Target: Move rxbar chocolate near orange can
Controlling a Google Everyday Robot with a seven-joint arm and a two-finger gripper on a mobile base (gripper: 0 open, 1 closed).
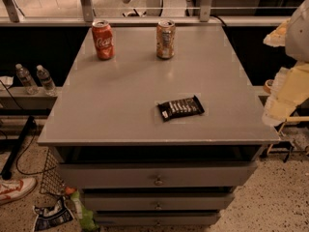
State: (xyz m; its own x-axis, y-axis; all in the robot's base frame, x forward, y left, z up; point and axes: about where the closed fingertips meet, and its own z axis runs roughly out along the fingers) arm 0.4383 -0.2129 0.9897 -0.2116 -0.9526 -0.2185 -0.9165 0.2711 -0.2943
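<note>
The rxbar chocolate [181,108] lies flat near the front of the bench [120,105], clear for grasping from above, well apart from the orange can [165,39] behind. The gripper [288,96] hangs off the right edge; it is open.

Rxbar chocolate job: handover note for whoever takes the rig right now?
Claw: right edge of view, beside the table's right side, away from the bar.
Rxbar chocolate: lying flat near the table's front edge, right of centre.
Orange can: upright at the back; red cola can to its left.
Done: nothing, bar and can are far apart.
Left: grasp the bar, set it beside the orange can.
</note>
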